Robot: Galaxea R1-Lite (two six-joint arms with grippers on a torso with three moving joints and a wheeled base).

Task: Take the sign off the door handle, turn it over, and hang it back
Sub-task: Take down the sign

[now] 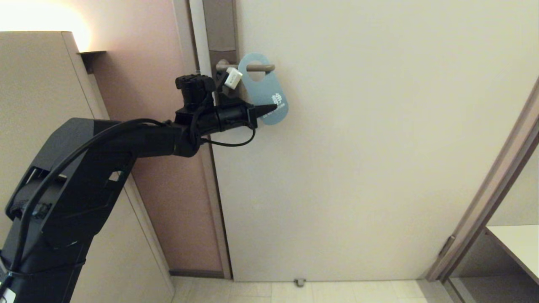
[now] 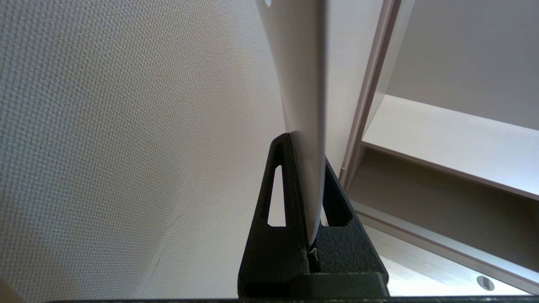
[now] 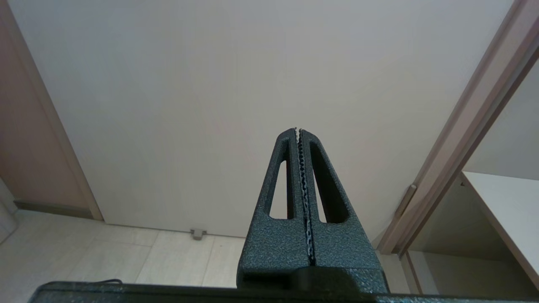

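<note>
The blue sign (image 1: 264, 93) hangs by its round hole on the door handle (image 1: 261, 67), tilted with its lower end swung out to the right. White characters show on its blue face. My left gripper (image 1: 273, 108) reaches in from the left and is shut on the sign's lower end. In the left wrist view the sign (image 2: 305, 105) runs edge-on between the black fingers (image 2: 280, 189), pale on the side facing the camera. My right gripper (image 3: 298, 131) is out of the head view; its wrist view shows it shut and empty, low in front of the door.
The cream door (image 1: 379, 147) fills the middle, with a pinkish wall panel (image 1: 160, 126) left of it. A beige cabinet (image 1: 38, 84) stands at far left. A door frame (image 1: 488, 189) and a white shelf (image 1: 518, 244) lie to the right. A small door stop (image 1: 299, 282) sits on the floor.
</note>
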